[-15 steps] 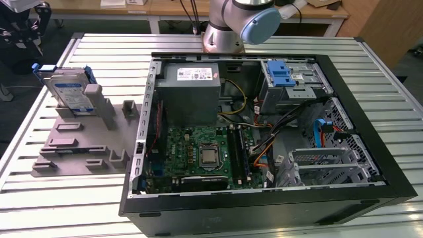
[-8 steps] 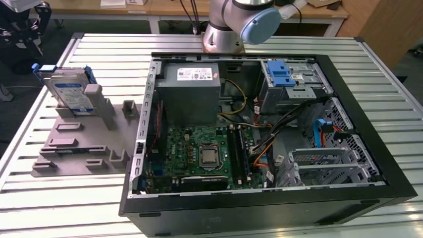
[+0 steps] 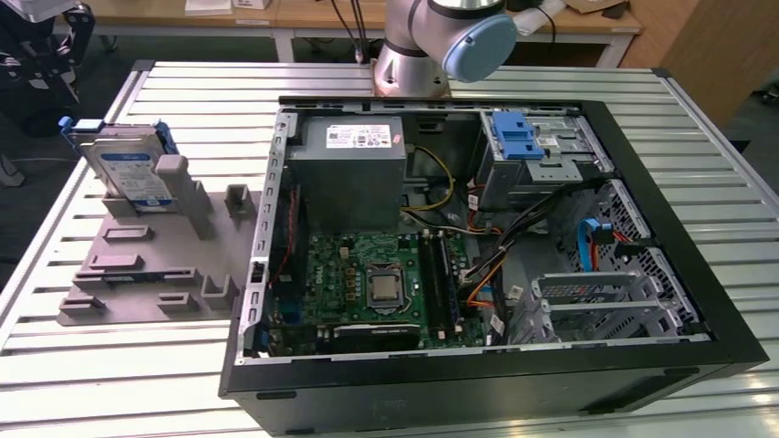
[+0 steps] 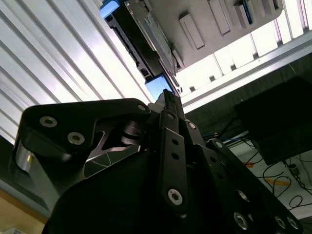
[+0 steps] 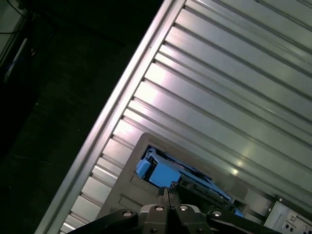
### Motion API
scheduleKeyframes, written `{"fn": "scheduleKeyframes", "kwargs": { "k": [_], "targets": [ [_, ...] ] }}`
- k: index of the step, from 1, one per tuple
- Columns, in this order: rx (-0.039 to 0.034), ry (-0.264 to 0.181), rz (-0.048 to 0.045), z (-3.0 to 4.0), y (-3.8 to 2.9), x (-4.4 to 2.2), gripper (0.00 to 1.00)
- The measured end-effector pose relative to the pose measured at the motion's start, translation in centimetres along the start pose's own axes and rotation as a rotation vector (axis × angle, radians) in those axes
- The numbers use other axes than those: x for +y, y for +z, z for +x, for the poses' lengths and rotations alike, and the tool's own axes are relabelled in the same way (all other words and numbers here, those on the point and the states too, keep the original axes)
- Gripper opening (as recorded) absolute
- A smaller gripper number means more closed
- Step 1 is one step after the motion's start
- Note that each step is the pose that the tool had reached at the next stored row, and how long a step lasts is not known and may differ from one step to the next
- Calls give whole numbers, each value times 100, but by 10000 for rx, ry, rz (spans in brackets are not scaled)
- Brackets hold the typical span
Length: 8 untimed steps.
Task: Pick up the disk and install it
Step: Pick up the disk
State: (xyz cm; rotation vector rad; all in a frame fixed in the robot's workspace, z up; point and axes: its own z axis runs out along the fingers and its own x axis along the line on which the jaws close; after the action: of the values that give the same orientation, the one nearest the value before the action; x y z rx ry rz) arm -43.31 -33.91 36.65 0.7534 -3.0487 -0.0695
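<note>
The flat silver hard drive with a white-and-blue label and blue plastic carrier, the disk [image 3: 128, 169], stands on edge in a slot of the grey moulded holder [image 3: 146, 274]. In the exterior view that is about ten o'clock from the open black computer case [image 3: 487, 388]. I reckon it is propped upright so its upper edge is free to be grasped. Both rest on the slatted aluminium table [image 3: 98, 383].

In the first wrist view the gripper [image 5: 165, 191] points at the disk [image 5: 161, 173] without touching it. Its two slim fingers are pressed together with nothing between them. In the second wrist view the gripper [image 4: 168, 97] is edge-on, one finger masking the other, and the disk [image 4: 148, 36] is cut off by the frame.

The silver bay with a blue latch [image 3: 526, 137] sits at one o'clock inside the case; its inside is hard to make out.
</note>
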Motion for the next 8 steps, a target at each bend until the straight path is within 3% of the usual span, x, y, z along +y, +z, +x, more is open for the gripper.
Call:
{"fn": "scheduleKeyframes", "kwargs": {
  "k": [8],
  "targets": [
    [5, -124, -1, 0, 0, 0, 11]
  ]
}}
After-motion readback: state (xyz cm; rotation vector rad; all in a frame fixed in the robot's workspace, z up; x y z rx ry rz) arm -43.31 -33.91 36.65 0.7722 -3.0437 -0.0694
